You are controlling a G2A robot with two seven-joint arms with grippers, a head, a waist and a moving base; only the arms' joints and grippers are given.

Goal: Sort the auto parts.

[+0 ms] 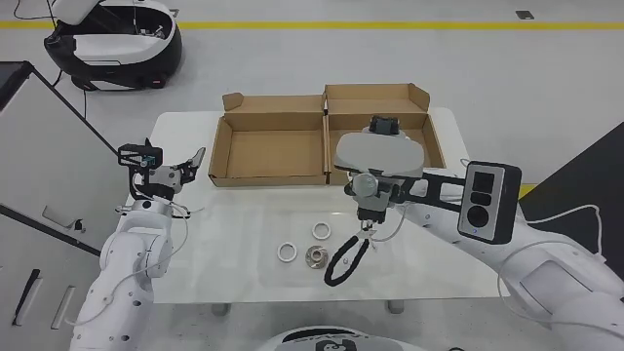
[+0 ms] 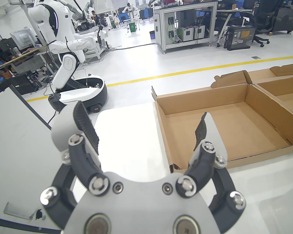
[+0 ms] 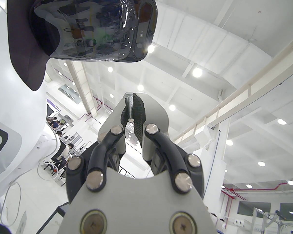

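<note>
My right gripper [image 3: 133,104] points up toward the ceiling and is shut on a threaded metal bolt [image 3: 130,108] with a hex head. In the top view it [image 1: 380,149] hangs above the front of the right cardboard box [image 1: 429,141]. On the white table [image 1: 234,244] lie two white rings [image 1: 321,229] [image 1: 288,252] and a small metal part [image 1: 314,253]. My left gripper [image 2: 141,113] is open and holds nothing. It [image 1: 185,168] hovers at the table's left edge, facing the empty left box [image 2: 258,91].
The two open cardboard boxes [image 1: 216,151] sit side by side at the table's back. A white board [image 1: 49,156] leans left of the table. Another robot's base [image 1: 117,44] stands on the floor in front of a yellow line.
</note>
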